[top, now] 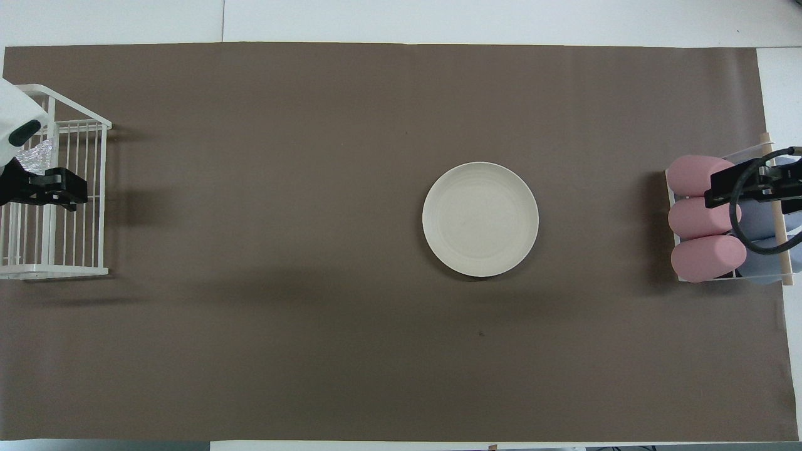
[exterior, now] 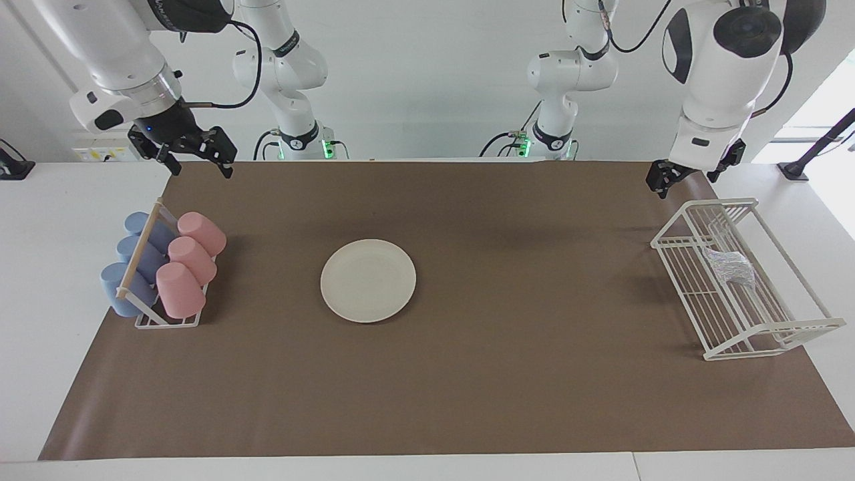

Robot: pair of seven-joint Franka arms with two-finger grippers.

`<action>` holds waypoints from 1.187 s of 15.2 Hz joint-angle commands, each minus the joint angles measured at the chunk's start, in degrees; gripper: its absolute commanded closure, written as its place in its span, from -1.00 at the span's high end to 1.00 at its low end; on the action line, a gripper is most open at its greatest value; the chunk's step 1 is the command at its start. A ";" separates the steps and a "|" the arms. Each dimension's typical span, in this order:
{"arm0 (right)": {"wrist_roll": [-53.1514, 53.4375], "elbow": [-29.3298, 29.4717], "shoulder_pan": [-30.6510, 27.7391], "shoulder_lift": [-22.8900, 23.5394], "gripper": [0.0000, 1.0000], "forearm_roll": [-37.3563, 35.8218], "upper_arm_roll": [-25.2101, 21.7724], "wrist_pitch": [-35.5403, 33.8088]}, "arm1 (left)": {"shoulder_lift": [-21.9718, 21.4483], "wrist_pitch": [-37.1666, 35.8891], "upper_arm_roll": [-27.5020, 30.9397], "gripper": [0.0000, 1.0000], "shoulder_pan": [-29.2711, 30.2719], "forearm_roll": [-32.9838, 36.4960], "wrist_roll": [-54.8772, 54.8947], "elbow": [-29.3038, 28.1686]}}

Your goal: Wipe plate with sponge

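The sponge (exterior: 731, 268) lies inside the white wire rack (exterior: 768, 331) at the left arm's end of the table, well apart from the plate (exterior: 368, 280), which rests flat on the brown mat (exterior: 467, 401) near the middle. The left gripper (exterior: 691, 175) hangs in the air above the rack's middle, its fingers open and holding nothing. The right gripper (exterior: 195, 159) waits, also open and empty, above the mat's edge near the cup rack (exterior: 167, 321) (exterior: 133, 260) with pink cups (exterior: 190, 264) and blue cups.

I think the main risk is in the pick. The sponge is thin and crinkly and sits among wire bars, so a finger may catch a bar and drag the light rack, or the fingers may close on the wires. A weak pinch may also drop the sponge before it reaches the plate
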 commanded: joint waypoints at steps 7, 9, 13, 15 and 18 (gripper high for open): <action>24.25 -2.61 -0.12 -1.73 1.00 1.24 0.85 -0.47 | 17.07 9.66 0.47 1.00 -2.31 30.86 -2.86 -1.50; 34.60 -3.22 -0.12 -2.17 1.00 2.99 0.85 -0.64 | 21.19 8.96 0.90 1.00 -2.22 32.20 -2.95 2.44; 51.14 -4.71 0.06 -2.96 1.00 5.82 1.02 -0.73 | 22.36 8.87 1.00 1.00 -1.43 35.10 -2.86 4.04; 58.44 -5.94 1.72 -3.58 1.00 5.82 1.37 -0.73 | 22.36 9.04 0.99 1.00 -1.43 35.01 -2.77 4.04; 67.14 -5.95 3.30 -3.66 1.00 5.90 1.46 0.06 | 22.36 9.83 0.99 0.99 -1.17 35.28 -2.77 3.96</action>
